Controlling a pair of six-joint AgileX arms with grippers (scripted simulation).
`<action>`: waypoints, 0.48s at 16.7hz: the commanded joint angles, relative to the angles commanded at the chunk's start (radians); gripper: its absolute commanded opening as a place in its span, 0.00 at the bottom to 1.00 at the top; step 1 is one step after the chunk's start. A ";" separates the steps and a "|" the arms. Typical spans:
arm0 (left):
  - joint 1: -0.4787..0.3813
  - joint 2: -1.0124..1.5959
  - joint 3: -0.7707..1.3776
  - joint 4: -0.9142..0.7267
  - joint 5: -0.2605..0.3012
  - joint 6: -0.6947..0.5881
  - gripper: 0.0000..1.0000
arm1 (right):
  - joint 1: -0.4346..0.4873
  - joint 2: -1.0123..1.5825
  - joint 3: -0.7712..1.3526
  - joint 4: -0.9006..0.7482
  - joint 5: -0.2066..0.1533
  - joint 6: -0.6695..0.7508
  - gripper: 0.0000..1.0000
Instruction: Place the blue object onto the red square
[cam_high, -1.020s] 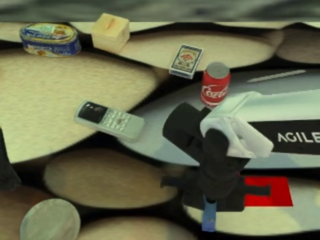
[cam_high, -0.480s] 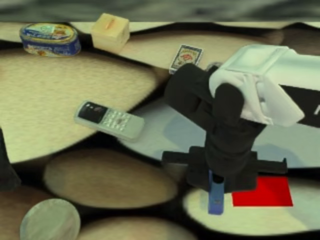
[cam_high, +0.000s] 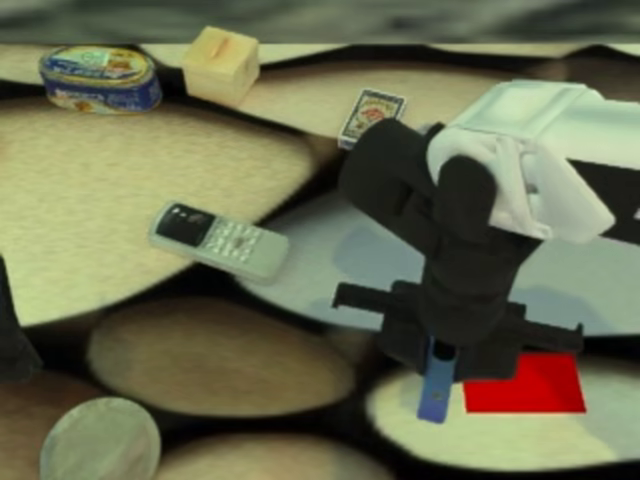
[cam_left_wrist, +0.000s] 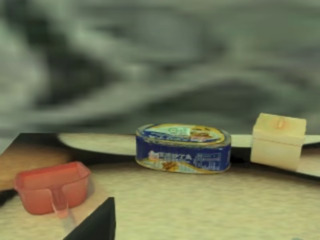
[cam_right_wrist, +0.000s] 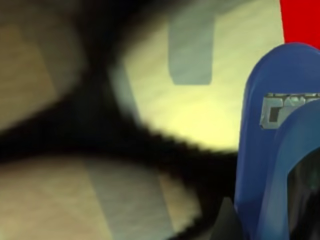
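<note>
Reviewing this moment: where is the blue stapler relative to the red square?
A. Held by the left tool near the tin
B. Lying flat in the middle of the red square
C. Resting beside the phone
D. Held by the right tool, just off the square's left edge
D: in the top view the blue stapler hangs from the right tool, its visible end over pale table just left of the red square, not yet on it.

Glossy blue stapler (cam_high: 435, 392); flat matt red square (cam_high: 540, 388); printed tin (cam_high: 100, 79) shiny.
</note>
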 joint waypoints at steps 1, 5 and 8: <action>0.000 0.000 0.000 0.000 0.000 0.000 1.00 | -0.014 -0.003 -0.001 -0.004 0.000 0.054 0.00; 0.000 0.000 0.000 0.000 0.000 0.000 1.00 | -0.094 -0.024 -0.019 -0.018 -0.001 0.362 0.00; 0.000 0.000 0.000 0.000 0.000 0.000 1.00 | -0.160 -0.044 -0.040 -0.030 -0.001 0.631 0.00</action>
